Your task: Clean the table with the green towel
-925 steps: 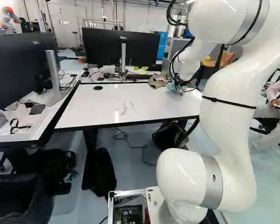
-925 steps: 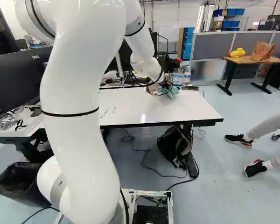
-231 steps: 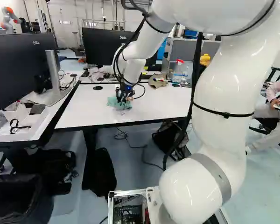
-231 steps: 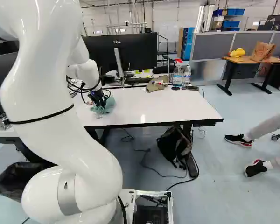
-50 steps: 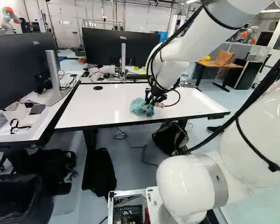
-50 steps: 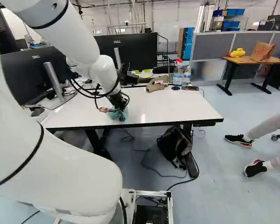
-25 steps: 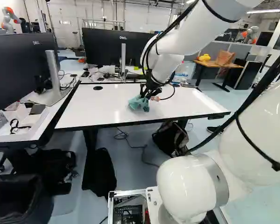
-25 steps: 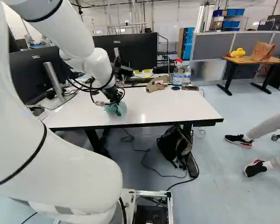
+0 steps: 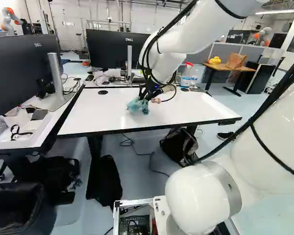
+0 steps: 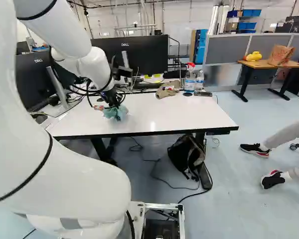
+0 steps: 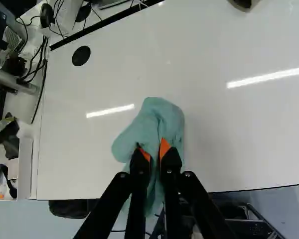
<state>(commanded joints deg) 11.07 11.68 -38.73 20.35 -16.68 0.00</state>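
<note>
My gripper [image 9: 144, 94] is low over the middle of the white table [image 9: 95, 115] in the left base view. Bunched beneath it is the green towel [image 9: 137, 105], against the tabletop. Seen from the wrist, the gripper [image 11: 155, 153] is shut on the towel [image 11: 162, 117], with cloth pinched between the orange pads. Part of the cloth spreads out ahead of the fingers, and some hangs back under them. No dark writing shows on the visible tabletop; a few tiny specks lie ahead of the towel.
Toward the table's back right in the right base view are a crumpled brown item [image 10: 166, 90], a spray bottle [image 10: 190, 79] and a clear bottle [image 10: 200, 80]. Monitors [image 9: 132, 48] stand behind the table. A black bag [image 10: 186, 155] lies beneath. Another robot [image 9: 10, 20] is far off.
Over the last second the gripper and held towel have moved left in both base views. Earlier they were at the table's back right, and dark writing showed mid-table. The base has not moved.
</note>
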